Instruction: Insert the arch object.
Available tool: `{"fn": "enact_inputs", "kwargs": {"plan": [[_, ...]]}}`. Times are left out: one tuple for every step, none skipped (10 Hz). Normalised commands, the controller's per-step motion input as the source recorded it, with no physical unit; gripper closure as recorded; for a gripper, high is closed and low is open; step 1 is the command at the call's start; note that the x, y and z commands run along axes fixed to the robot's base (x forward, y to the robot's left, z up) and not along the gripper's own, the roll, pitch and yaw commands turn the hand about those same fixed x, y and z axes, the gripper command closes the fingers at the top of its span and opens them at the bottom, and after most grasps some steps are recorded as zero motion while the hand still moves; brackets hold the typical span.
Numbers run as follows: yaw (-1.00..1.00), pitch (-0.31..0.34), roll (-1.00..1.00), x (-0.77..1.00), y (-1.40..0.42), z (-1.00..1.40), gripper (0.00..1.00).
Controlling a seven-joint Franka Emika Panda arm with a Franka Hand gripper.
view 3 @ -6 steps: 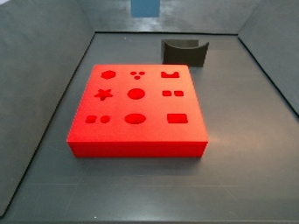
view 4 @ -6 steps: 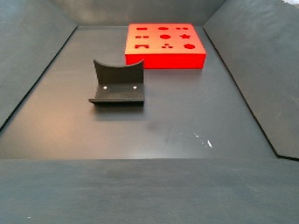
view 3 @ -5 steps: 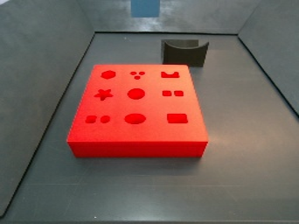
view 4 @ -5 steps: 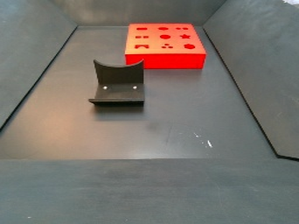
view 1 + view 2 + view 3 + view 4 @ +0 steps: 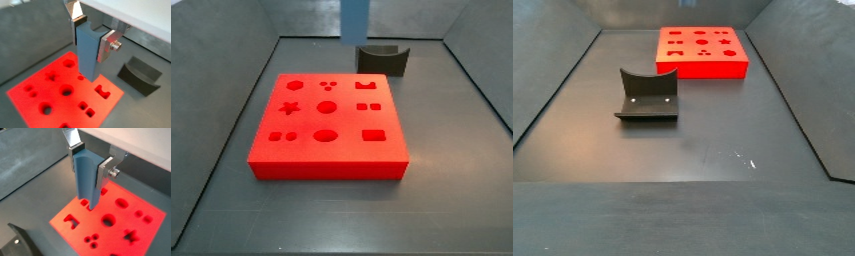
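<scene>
The tool (image 5: 89,55) hangs over the red board (image 5: 40,85), closed on a blue-grey bar (image 5: 85,178), the arch object; the arch hole (image 5: 368,87) is empty, so insertion remains

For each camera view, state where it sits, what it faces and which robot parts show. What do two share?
Wrist view: above the flat red board, facing down; gripper clamping blue-grey upright bar shows.
Wrist view: same, bar's opposite face.
Side view: past board, facing dark L-shaped fixture; bar shows.
Side view: behind fixture, facing board; no robot.
Side views share board, fixture.
</scene>
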Motion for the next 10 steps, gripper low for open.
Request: {"fn": "enact_inputs", "kwargs": {"plan": [[-0.03, 0.000, 0.00, 0.50, 0.64, -0.75, 1.00], [0.00, 0.000, -0.06, 0.49, 0.58, -0.63, 1.00], [0.03, 0.000, -0.17, 0.40, 0.53, -0.56, 1.00], [0.01, -0.014, -0.32, 0.27, 0.48, -0.47, 1.00], [0.03, -0.019, -0.27, 0.12, 0.23, -0.27, 1.00], [0.05, -0.001, -0.11, 0.07, 0.00, -0.20, 1.00], [0.03, -0.006, -0.11, 0.07, -0.09, -0.31, 1.00], [0.00, 0.000, -0.09, 0.10, -0.11, -0.27, 1.00], [0.00, 0.000, -0.07, 0.10, -0.12, -0.31, 1.00], [0.01, 0.000, -0.07, 0.13, -0.10, -0.31, 1.00]]}}
